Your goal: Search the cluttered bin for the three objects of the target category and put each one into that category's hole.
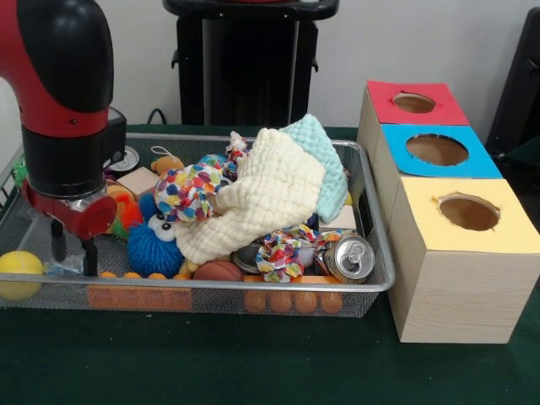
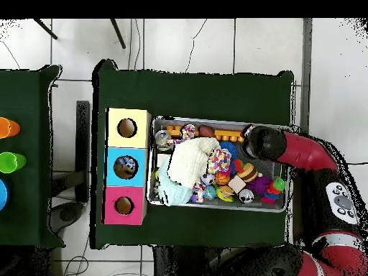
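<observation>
Loosely, a waffle-textured cloth (image 1: pixel 270 198) drapes the wire-mesh bin (image 1: pixel 375 245).

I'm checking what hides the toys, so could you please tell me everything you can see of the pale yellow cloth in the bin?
The pale yellow cloth is a soft, waffle-textured fabric, crumpled and draped in a heap over the middle of the wire mesh bin. It lies loosely, not folded flat. A light blue cloth lies against its far right side, and a multicoloured spotted fabric toy touches its left edge. Its lower edge hangs over a blue spiky ball and other toys. The gripper is apart from it, at the bin's left end.
</observation>
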Robot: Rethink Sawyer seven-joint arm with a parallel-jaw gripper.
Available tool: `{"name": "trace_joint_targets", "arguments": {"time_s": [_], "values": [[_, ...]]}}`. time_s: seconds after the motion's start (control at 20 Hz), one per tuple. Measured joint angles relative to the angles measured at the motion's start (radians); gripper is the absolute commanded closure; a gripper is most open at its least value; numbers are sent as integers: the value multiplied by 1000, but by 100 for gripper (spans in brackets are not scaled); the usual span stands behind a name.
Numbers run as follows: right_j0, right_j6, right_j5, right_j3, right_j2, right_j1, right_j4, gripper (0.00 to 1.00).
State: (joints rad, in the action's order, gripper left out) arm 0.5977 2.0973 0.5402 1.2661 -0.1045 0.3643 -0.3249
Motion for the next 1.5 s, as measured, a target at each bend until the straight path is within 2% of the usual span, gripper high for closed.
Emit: {"name": "trace_joint_targets", "arguments": {"time_s": [1.25,1.3,1.5], "values": [[5,0,-88,9,13,-34,-1,0],[6,0,-91,8,13,-34,0,100],[2,0,-101,8,20,-34,0,100]]}}
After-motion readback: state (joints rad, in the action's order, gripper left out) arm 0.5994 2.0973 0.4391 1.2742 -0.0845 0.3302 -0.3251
